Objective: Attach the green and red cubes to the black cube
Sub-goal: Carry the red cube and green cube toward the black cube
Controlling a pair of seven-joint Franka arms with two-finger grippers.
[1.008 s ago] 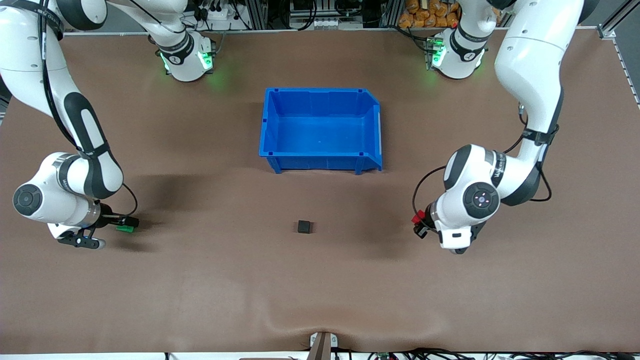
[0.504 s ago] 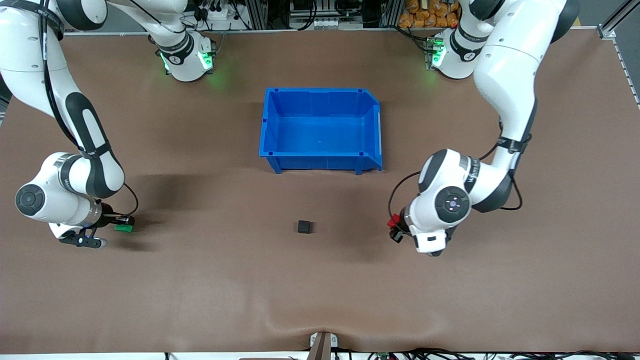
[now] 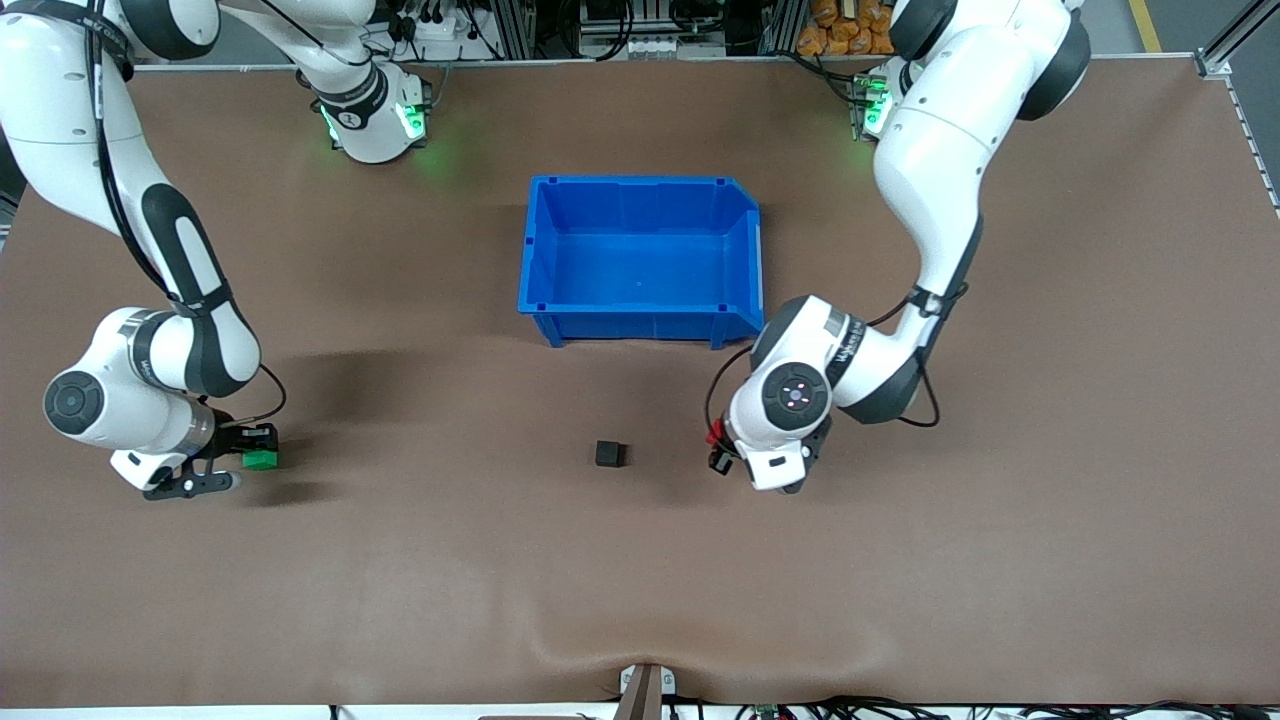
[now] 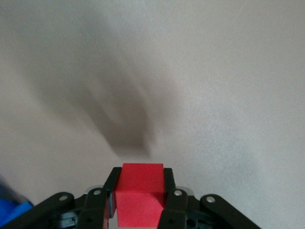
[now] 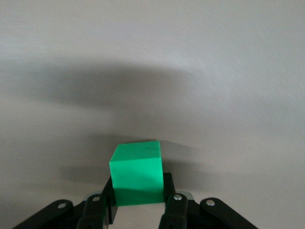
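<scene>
The black cube [image 3: 609,454] sits alone on the brown table, nearer to the front camera than the blue bin. My left gripper [image 3: 718,449] is shut on the red cube [image 3: 715,436] and holds it low over the table, a short way from the black cube toward the left arm's end. In the left wrist view the red cube [image 4: 139,193] fills the gap between the fingers [image 4: 169,191]. My right gripper [image 3: 255,447] is shut on the green cube [image 3: 261,459], low over the right arm's end of the table. The green cube also shows in the right wrist view [image 5: 137,171].
The blue bin [image 3: 640,186] stands open and empty at mid-table, closer to the robots' bases than the black cube. A blue edge of it shows in a corner of the left wrist view [image 4: 9,214]. Bare brown mat surrounds the black cube.
My left arm has carried the red cube a long way toward the black cube. My right gripper has shifted slightly toward the table's middle with the green cube. The black cube has not moved.
</scene>
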